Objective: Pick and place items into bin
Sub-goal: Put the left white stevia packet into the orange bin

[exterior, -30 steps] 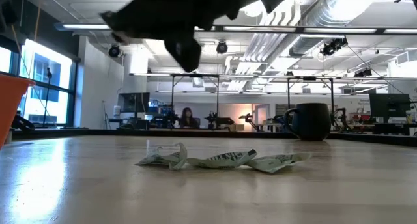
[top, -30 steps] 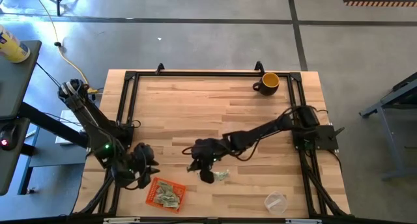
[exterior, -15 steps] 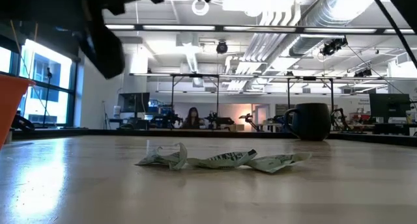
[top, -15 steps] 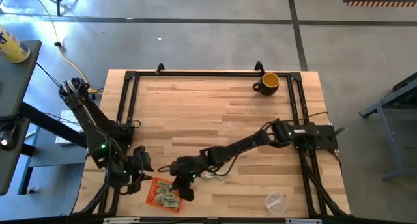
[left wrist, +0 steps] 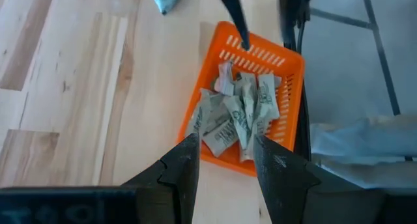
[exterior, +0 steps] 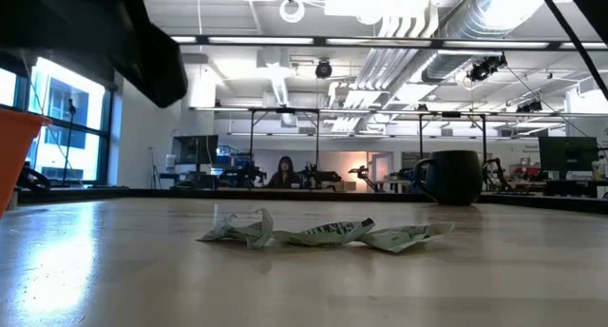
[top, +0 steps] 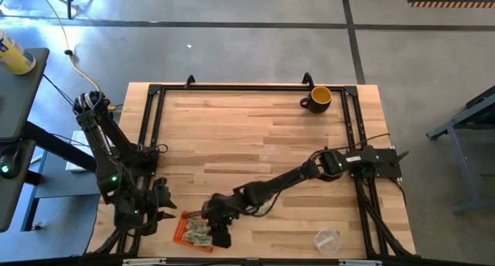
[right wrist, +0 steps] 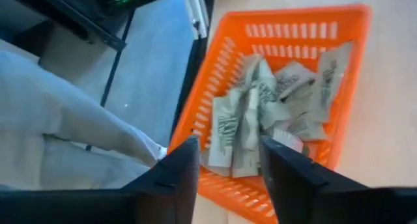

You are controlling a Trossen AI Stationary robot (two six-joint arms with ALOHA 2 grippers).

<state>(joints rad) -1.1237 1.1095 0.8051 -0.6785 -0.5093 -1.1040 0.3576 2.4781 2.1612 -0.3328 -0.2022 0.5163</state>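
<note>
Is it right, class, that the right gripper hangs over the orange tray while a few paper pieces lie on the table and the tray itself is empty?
Not quite. The orange tray is not empty: the right wrist view shows a heap of paper pieces in it. The right gripper does hang over the tray, and a few pieces do lie on the table.

The high view looks straight down from well above, taking in the whole wooden table (top: 255,134) and the floor around it. The low view sits at tabletop height, close to the boards, facing level across them toward the mug (exterior: 454,178) and the room behind. Both wrist views look steeply down on the orange bin (left wrist: 285,61) from close above, the bin (right wrist: 215,61) filling much of each picture, approached from opposite sides. The bin (top: 179,229) appears in all four views, only its edge (exterior: 17,151) in the low view.
</note>
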